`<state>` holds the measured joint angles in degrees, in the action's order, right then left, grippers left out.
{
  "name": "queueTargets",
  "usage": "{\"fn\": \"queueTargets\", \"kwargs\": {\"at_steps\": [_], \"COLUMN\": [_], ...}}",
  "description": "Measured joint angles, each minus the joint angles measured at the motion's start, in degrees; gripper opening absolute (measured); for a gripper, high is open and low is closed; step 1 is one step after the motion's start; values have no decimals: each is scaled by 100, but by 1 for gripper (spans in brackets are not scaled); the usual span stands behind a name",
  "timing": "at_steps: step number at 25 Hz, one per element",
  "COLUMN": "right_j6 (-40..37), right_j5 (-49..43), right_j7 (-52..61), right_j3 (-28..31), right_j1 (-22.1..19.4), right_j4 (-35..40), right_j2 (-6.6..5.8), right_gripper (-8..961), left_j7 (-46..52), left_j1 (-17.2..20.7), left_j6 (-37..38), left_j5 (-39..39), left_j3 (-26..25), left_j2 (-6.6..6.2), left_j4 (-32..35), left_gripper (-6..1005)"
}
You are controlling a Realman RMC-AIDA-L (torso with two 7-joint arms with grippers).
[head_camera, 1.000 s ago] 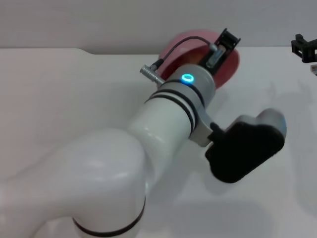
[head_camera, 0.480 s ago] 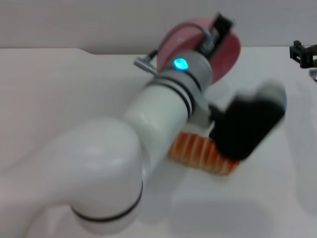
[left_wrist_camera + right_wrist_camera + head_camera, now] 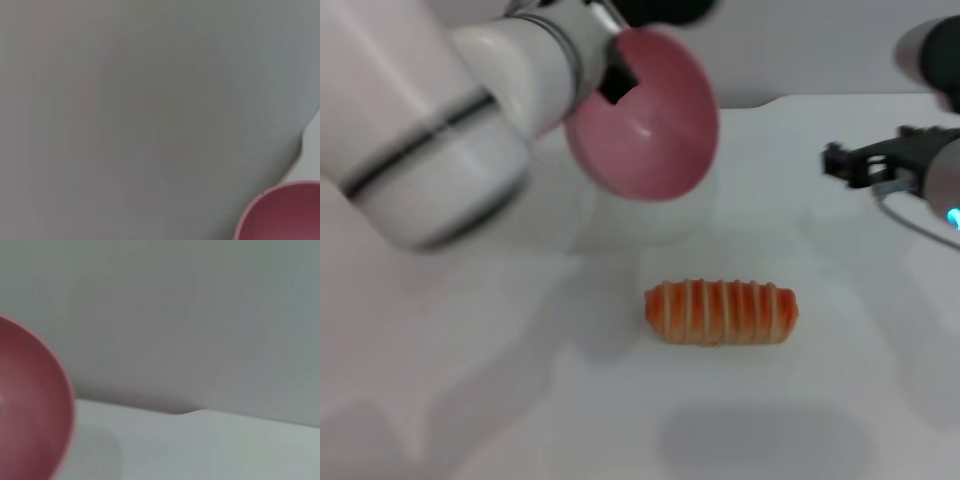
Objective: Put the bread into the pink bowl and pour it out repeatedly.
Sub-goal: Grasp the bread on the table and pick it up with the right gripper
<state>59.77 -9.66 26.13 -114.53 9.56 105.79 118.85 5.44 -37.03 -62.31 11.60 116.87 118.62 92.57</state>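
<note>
Bread now out on table — pour done. Left gripper grasping pink bowl, raised, tipped, behind bread. Right gripper right of bread — empty, open or closed unclear. Next: reload.

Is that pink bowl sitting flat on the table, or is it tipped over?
Tipped. The left hand holds the pink bowl up off the table, turned on its side; the bread lies out on the table below.

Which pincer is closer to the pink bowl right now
Left. The left pincer is at the pink bowl, holding it by the rim, raised and tipped above the table. The right pincer hangs apart, off to the bowl's right, empty.
</note>
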Motion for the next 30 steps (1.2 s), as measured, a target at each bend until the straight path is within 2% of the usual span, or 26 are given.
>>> {"fn": "queueTargets", "kwargs": {"at_steps": [3, 4, 6, 10, 17, 30], "right_j6": [172, 237, 305, 277, 190, -313], "right_j5": [367, 564, 972, 1349, 1601, 1961], "right_j7": [-40, -76, -168, -239, -250, -240], "right_j3": [-185, -231, -275, -442, -693, -761], "right_j1": [125, 179, 260, 318, 512, 789], "right_j4": [-3, -26, -128, -452, -734, -1590], "right_j2": [-3, -7, -16, -4, -4, 10], "right_gripper": [754, 754, 753, 753, 753, 752], "left_j7": [-20, -20, -39, -47, -102, -190], "left_j1": [3, 3, 67, 67, -207, -250], "left_j6": [-366, -366, -481, -429, -364, -336], "left_j5": [-643, -643, -878, -892, -952, -974], "left_j3": [-537, -537, -876, -923, -989, -1003], "left_j2": [-25, -25, -40, -44, -33, -37], "left_j4": [-29, -29, -141, -296, -751, -792], "left_gripper": [31, 31, 31, 30, 30, 31]}}
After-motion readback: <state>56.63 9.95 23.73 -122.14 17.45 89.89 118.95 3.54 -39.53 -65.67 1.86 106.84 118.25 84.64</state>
